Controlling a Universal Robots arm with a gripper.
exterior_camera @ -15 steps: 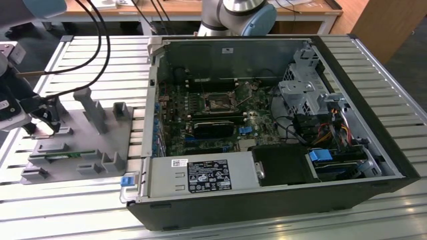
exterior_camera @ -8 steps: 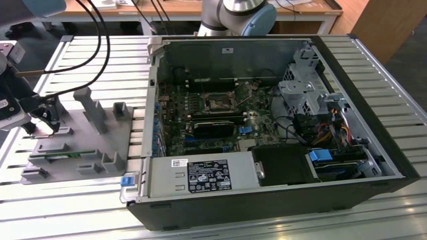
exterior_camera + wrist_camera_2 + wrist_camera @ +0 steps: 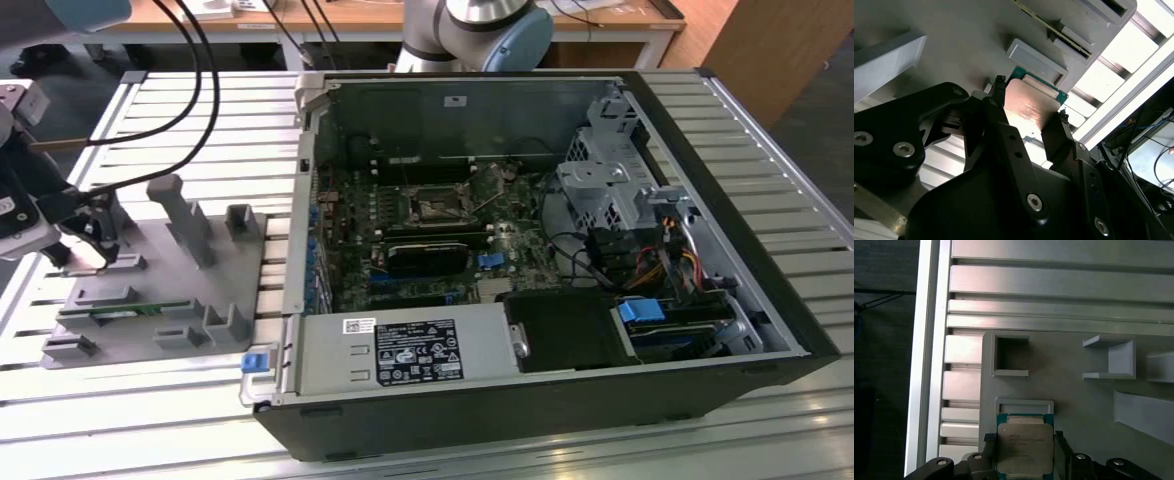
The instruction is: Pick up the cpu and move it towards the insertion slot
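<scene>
Gripper (image 3: 1024,441) jaws stand wide, pinching the cpu (image 3: 1025,452) by two opposite edges at the grey fixture (image 3: 1079,405) edge farthest from the pc case (image 3: 534,420), well apart from the insertion slot (image 3: 434,205), so it prob. needs a light, even squeeze w/ chip kept flat.

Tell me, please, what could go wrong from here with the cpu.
1. The gripper seems shut on the cpu by its thin edges alone, so the chip might tilt or slip.
2. The raised frame of the fixture stands right beside the cpu and might catch it.
3. The slot lies inside the case, past its wall, which the cpu could clip.
</scene>
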